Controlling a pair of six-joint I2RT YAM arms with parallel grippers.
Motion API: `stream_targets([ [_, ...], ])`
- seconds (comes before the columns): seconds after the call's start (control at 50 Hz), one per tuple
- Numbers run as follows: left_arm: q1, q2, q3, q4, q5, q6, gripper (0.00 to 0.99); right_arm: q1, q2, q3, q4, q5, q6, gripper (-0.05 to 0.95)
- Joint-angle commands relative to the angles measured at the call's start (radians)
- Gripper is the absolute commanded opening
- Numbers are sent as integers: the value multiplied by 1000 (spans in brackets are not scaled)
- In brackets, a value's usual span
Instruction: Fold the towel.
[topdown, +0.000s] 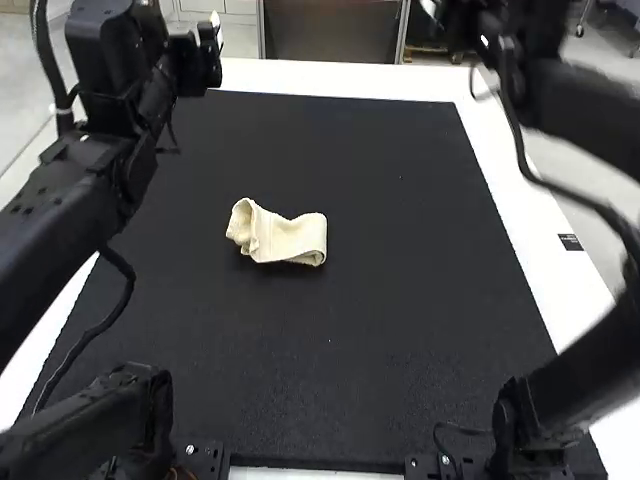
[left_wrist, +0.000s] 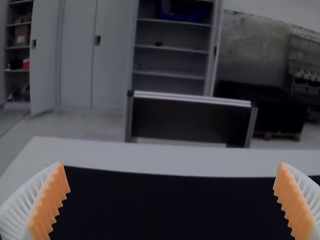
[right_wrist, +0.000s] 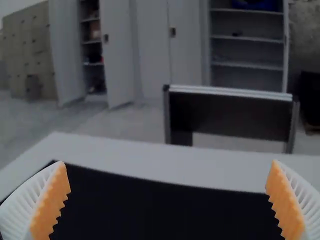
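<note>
Left arm (topdown: 60, 240) and right arm (topdown: 590, 100) are standing nearest us. Between them, we are seeing the towel (topdown: 290, 238) lying in a folded, rumpled strip, its left end curling, left of the middle of the black mat (topdown: 400, 320). Around the mat, the white tabletop (topdown: 340, 78) is showing. Toward its far side, left claw (topdown: 214, 24) and right claw (topdown: 430, 8) are both hanging spread wide.
</note>
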Motion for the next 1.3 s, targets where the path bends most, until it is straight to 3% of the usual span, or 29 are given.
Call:
stream_targets([
  [0.0, 7, -110, -9, -44, 20, -21, 962, -30, -209, -118, 48, 37, 114, 907],
  [0.1, 8, -202, -29, -87, 22, -21, 962, -48, -371, -213, 15, 92, 113, 907],
  [0.32, 4, -432, -213, -52, 0, -32, 962, -78, -709, -435, -75, 127, 111, 907],
  [0.42, 5, -557, -276, -85, -18, -6, 961, -78, -848, -546, -110, 121, 113, 907],
  [0.48, 13, -592, -265, -84, -15, 36, 961, -78, -962, -610, -115, 135, 111, 907],
  [0.5, 16, -593, -262, -85, -8, 36, 961, -78, -989, -624, -117, 138, 111, 907],
  [0.54, 27, -603, -259, -90, 58, 37, 961, -82, -1074, -656, -133, 155, 111, 907],
  [0.66, 73, -646, -264, -72, 111, 28, 961, -99, -1224, -707, -144, 152, 110, 907],
  [0.7, 99, -661, -273, -73, 161, 0, 961, -113, -1243, -721, -169, 135, 108, 907],
  [0.78, 143, -692, -316, -91, 216, 17, 961, -136, -1261, -741, -210, 132, 107, 907],
  [0.88, 185, -730, -382, -151, 270, 16, 961, -171, -1261, -774, -250, 195, 58, 907],
  [0.96, 186, -730, -419, -72, 272, 8, 961, -185, -1261, -793, -258, 202, 31, 907],
  [1.1, 185, -730, -436, -44, 270, 22, 962, -190, -1261, -823, -258, 178, -4, 907],
  [1.16, 188, -730, -462, -39, 272, 43, 961, -190, -1261, -826, -259, 165, -4, 907],
  [1.24, 180, -730, -525, -39, 288, 186, 961, -191, -1261, -829, -264, 162, -2, 907],
  [1.28, 177, -730, -543, 5, 319, 177, 962, -191, -1261, -831, -265, 164, 1, 907],
])
